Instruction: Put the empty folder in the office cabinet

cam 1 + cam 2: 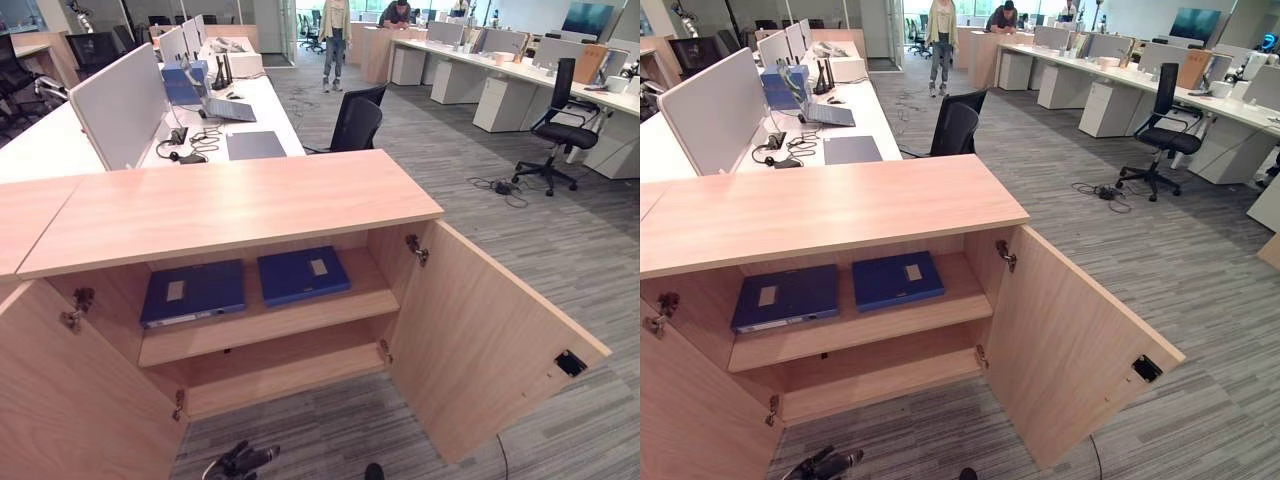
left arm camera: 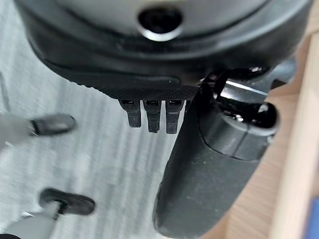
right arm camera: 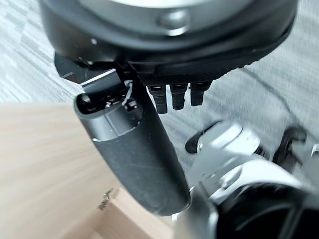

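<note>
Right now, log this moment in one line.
cabinet: both doors open | blue folders: flat on upper shelf | left robot hand: low, empty

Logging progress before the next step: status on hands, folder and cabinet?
Left hand and right hand both open, holding nothing. Two blue folders flat on the upper shelf. Cabinet doors open, nothing blocking.

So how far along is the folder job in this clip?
It looks essentially finished. Both cabinet doors stand open, and two blue folders lie flat on the upper shelf. Nothing is in hand: the left hand and right hand hang over the floor, fingers relaxed. Possibly left: closing the doors.
</note>
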Robot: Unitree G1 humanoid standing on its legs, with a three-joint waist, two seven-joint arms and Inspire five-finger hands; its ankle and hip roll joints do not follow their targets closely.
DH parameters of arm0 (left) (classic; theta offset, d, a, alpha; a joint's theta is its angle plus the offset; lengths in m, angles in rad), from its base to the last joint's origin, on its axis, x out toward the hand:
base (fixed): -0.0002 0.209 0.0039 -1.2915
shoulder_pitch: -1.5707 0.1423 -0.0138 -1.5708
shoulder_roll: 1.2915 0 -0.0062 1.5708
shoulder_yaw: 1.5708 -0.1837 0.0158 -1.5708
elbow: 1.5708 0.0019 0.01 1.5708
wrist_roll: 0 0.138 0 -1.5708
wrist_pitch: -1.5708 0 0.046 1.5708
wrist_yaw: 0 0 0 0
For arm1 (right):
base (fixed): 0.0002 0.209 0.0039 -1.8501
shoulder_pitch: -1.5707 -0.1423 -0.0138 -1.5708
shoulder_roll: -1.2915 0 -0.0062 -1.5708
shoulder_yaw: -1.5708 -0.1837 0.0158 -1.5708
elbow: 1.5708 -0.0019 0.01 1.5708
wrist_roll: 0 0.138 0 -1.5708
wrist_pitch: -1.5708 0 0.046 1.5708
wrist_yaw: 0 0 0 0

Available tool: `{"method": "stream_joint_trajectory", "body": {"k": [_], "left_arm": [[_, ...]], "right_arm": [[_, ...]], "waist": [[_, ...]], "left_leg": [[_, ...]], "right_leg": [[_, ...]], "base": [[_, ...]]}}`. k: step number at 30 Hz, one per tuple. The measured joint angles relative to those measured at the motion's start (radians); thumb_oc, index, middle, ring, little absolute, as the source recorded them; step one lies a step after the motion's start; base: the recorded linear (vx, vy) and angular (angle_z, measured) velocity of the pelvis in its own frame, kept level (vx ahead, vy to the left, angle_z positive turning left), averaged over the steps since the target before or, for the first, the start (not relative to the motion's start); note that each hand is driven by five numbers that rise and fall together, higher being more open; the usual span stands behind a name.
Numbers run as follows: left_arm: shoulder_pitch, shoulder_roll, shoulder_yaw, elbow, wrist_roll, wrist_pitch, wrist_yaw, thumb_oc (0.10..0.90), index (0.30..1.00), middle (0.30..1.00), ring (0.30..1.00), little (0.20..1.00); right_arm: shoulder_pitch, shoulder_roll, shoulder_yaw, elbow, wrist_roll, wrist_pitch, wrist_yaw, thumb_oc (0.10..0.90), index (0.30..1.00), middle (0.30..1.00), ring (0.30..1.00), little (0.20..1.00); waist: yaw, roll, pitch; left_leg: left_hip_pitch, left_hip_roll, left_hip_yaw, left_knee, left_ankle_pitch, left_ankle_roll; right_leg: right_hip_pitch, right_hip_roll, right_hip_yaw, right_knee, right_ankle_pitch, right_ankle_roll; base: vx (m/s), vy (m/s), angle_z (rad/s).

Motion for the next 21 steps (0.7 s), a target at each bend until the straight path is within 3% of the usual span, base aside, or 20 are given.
{"method": "stream_joint_trajectory", "body": {"k": [3, 6, 7, 8, 9, 10, 11, 13, 14, 15, 19, 20, 21], "left_arm": [[0.032, 0.003, 0.000, 0.033, 0.000, 0.017, -0.001, 0.800, 0.900, 0.900, 0.900, 0.900], [0.043, 0.001, 0.003, 0.051, 0.002, 0.023, -0.001, 0.800, 0.900, 0.900, 0.900, 0.900], [0.053, 0.016, 0.008, 0.053, 0.010, 0.024, -0.003, 0.800, 0.900, 0.900, 0.900, 0.900], [0.066, 0.025, 0.011, 0.058, 0.024, 0.026, -0.001, 0.800, 0.900, 0.900, 0.900, 0.900], [0.074, 0.026, 0.032, 0.065, 0.030, 0.029, 0.003, 0.800, 0.900, 0.900, 0.900, 0.900], [0.077, 0.017, 0.042, 0.067, 0.032, 0.028, 0.006, 0.800, 0.900, 0.900, 0.900, 0.900], [0.074, 0.013, 0.040, 0.066, 0.040, 0.028, -0.001, 0.800, 0.900, 0.900, 0.900, 0.900], [0.060, 0.016, 0.041, 0.051, 0.055, 0.026, -0.008, 0.800, 0.900, 0.900, 0.900, 0.900], [0.059, 0.025, 0.042, 0.048, 0.060, 0.026, -0.008, 0.800, 0.900, 0.900, 0.900, 0.900], [0.067, 0.047, 0.048, 0.035, 0.063, 0.029, -0.004, 0.800, 0.900, 0.900, 0.900, 0.900], [0.062, 0.076, 0.064, 0.031, 0.068, 0.025, 0.001, 0.800, 0.900, 0.900, 0.900, 0.900], [0.061, 0.090, 0.066, 0.014, 0.070, 0.027, 0.002, 0.800, 0.900, 0.900, 0.900, 0.900], [0.056, 0.098, 0.072, 0.009, 0.070, 0.026, 0.002, 0.800, 0.900, 0.900, 0.900, 0.900]], "right_arm": [[-0.002, 0.000, -0.077, 0.059, 0.048, 0.004, 0.013, 0.800, 0.900, 0.900, 0.900, 0.900], [0.012, -0.011, -0.107, 0.081, 0.063, 0.011, 0.010, 0.800, 0.900, 0.900, 0.900, 0.900], [0.029, -0.011, -0.151, 0.078, 0.072, 0.012, 0.007, 0.800, 0.900, 0.900, 0.900, 0.900], [0.017, -0.013, -0.173, 0.075, 0.079, 0.012, 0.001, 0.800, 0.900, 0.900, 0.900, 0.900], [0.018, -0.024, -0.176, 0.075, 0.084, 0.006, -0.013, 0.800, 0.900, 0.900, 0.900, 0.900], [0.020, -0.049, -0.188, 0.076, 0.084, 0.002, -0.043, 0.800, 0.900, 0.900, 0.900, 0.900], [0.020, -0.065, -0.186, 0.072, 0.083, 0.003, -0.052, 0.800, 0.900, 0.900, 0.900, 0.900], [0.014, -0.091, -0.183, 0.039, 0.075, 0.005, -0.071, 0.800, 0.900, 0.900, 0.900, 0.900], [0.015, -0.096, -0.183, 0.011, 0.065, 0.005, -0.077, 0.800, 0.900, 0.900, 0.900, 0.900], [0.017, -0.109, -0.179, -0.089, 0.025, 0.007, -0.094, 0.800, 0.900, 0.900, 0.900, 0.900], [-0.015, -0.158, -0.132, -0.211, -0.041, -0.028, -0.103, 0.800, 0.900, 0.900, 0.900, 0.900], [-0.027, -0.187, -0.094, -0.259, -0.092, -0.030, -0.113, 0.800, 0.900, 0.900, 0.900, 0.900], [-0.035, -0.204, -0.067, -0.302, -0.130, -0.036, -0.117, 0.800, 0.900, 0.900, 0.900, 0.900]], "waist": [[-0.029, -0.007, 0.005], [-0.068, -0.003, 0.013], [-0.090, -0.030, 0.018], [-0.094, -0.019, 0.024], [-0.089, -0.020, 0.026], [-0.087, 0.012, 0.033], [-0.083, 0.044, 0.034], [-0.083, 0.058, 0.059], [-0.084, 0.051, 0.068], [-0.083, 0.047, 0.073], [-0.042, 0.052, 0.074], [-0.021, 0.044, 0.067], [-0.020, 0.040, 0.067]], "left_leg": [[0.001, -0.025, 0.035, 0.000, -0.006, 0.008], [-0.001, -0.028, 0.077, 0.005, -0.009, 0.028], [0.000, -0.045, 0.126, 0.020, -0.013, 0.027], [0.002, -0.037, 0.154, 0.020, -0.014, 0.034], [0.007, -0.026, 0.190, 0.012, -0.023, 0.043], [-0.013, 0.011, 0.242, 0.002, -0.032, 0.058], [-0.025, 0.026, 0.248, -0.001, -0.034, 0.050], [-0.034, 0.046, 0.280, 0.002, -0.003, 0.053], [-0.036, 0.045, 0.292, 0.001, -0.004, 0.051], [-0.039, 0.057, 0.340, 0.004, 0.004, 0.043], [-0.050, 0.079, 0.410, 0.009, 0.013, 0.026], [-0.051, 0.095, 0.431, 0.025, 0.016, -0.038], [-0.059, 0.105, 0.413, 0.043, 0.024, -0.056]], "right_leg": [[-0.020, -0.011, 0.042, -0.011, 0.022, 0.024], [-0.038, -0.011, 0.068, -0.020, -0.011, 0.053], [-0.059, -0.019, 0.083, -0.003, 0.008, 0.077], [-0.065, -0.023, 0.088, -0.004, 0.010, 0.085], [-0.069, -0.018, 0.061, -0.015, -0.027, 0.083], [-0.090, -0.004, -0.007, 0.032, -0.050, 0.055], [-0.111, -0.005, -0.044, 0.078, -0.062, 0.054], [-0.117, -0.014, -0.056, 0.165, -0.096, 0.056], [-0.103, -0.024, -0.052, 0.187, -0.112, 0.057], [-0.073, -0.033, -0.045, 0.235, -0.160, 0.059], [0.013, -0.023, -0.061, 0.233, -0.227, 0.054], [0.050, -0.004, -0.047, 0.160, -0.227, 0.025], [0.058, 0.008, -0.035, 0.120, -0.202, -0.003]], "base": [[-0.07, 0.069, -0.31], [-0.11, 0.050, -0.41], [-0.07, 0.033, -0.69], [-0.03, 0.040, -1.10], [-0.03, 0.000, -1.35], [-0.03, -0.002, -1.22], [-0.05, -0.053, -0.87], [-0.04, -0.050, -0.43], [-0.03, -0.094, -0.67], [-0.04, -0.113, -0.77], [0.04, -0.175, -0.66], [0.07, -0.202, -0.60], [0.07, -0.191, -0.54]]}}
